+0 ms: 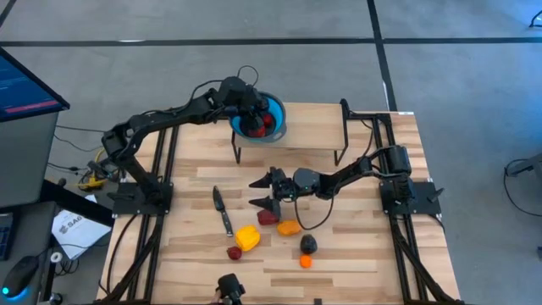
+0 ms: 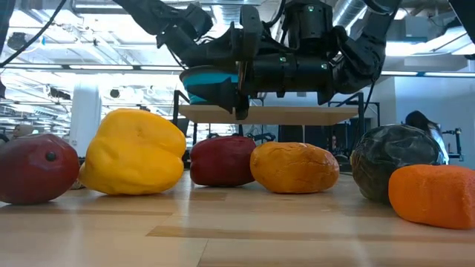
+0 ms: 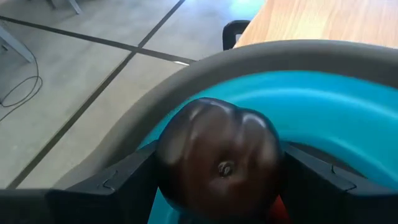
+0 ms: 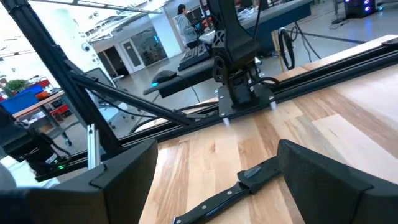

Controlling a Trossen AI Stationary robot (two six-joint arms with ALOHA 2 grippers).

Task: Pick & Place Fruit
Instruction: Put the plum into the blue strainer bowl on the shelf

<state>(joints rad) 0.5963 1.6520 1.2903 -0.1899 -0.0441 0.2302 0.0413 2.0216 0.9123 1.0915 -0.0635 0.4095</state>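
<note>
Left gripper (image 3: 217,186) is holding a glossy dark purple fruit (image 3: 219,163) over the far blue bowl (image 1: 273,127); right gripper (image 1: 262,193) is hovering open near the knife (image 4: 239,186).

Blue bowl (image 1: 276,127), dark purple fruit (image 3: 219,163), yellow fruit (image 1: 247,238), black-handled knife (image 1: 222,211)

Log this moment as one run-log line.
left end effector: holding dark fruit over blue bowl | right end effector: open, empty, above table

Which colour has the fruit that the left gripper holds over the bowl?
Dark purple fruit, almost black, glossy; the left wrist view shows it best.
</note>
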